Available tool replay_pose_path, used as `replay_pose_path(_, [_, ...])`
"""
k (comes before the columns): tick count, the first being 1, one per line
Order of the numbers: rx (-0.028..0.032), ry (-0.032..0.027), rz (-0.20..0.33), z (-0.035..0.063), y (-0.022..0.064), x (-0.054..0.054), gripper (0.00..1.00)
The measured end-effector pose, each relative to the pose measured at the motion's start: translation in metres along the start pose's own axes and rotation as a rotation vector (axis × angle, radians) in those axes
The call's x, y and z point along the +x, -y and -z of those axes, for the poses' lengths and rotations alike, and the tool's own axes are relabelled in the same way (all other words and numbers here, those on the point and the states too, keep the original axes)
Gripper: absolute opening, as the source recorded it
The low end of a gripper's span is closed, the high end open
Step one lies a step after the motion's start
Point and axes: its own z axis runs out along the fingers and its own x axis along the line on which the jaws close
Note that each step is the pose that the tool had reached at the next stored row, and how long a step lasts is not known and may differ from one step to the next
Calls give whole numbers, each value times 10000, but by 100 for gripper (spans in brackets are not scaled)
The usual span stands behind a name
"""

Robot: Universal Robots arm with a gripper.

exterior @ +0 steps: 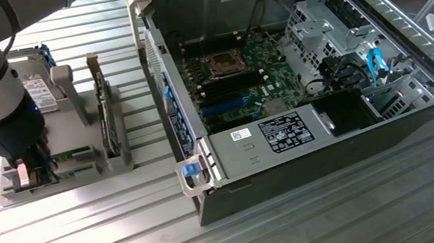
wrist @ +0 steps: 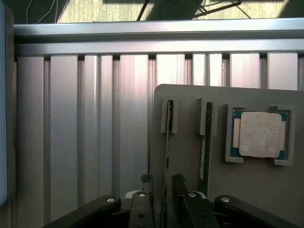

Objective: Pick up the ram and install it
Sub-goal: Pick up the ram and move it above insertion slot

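Your gripper (wrist: 162, 183) is spread, fingers (wrist: 179, 192) straddling one ram (wrist: 166, 152) in the holder (wrist: 190, 97), at nine o'clock from the case (exterior: 210, 8) in the exterior view.

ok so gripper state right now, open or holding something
gripper: open, one finger on either side of the ram, nothing held.

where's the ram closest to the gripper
The ram stands edgewise in the grey holder at the exterior view's left, straddled by the open gripper, second stick beside it.
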Motion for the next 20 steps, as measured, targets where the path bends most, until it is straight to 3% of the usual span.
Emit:
replay_pose_path(3, [0,-23,-1,-48,2,61,30])
replay_pose_path(4, [-5,4,0,-73,2,67,30])
replay_pose_path(6, [-7,161,8,-88,3,66,30])
replay_pose_path(7, [-3,198,9,-94,4,65,30])
replay_pose_path(12, [2,204,9,-92,4,65,30])
replay_pose_path(15, [2,204,9,1,0,70,30])
replay_pose_path(17, [4,206,9,11,0,71,30])
replay_pose_path(18, [3,236,13,4,0,71,30])
replay_pose_path(20, [1,361,26,-13,0,64,30])
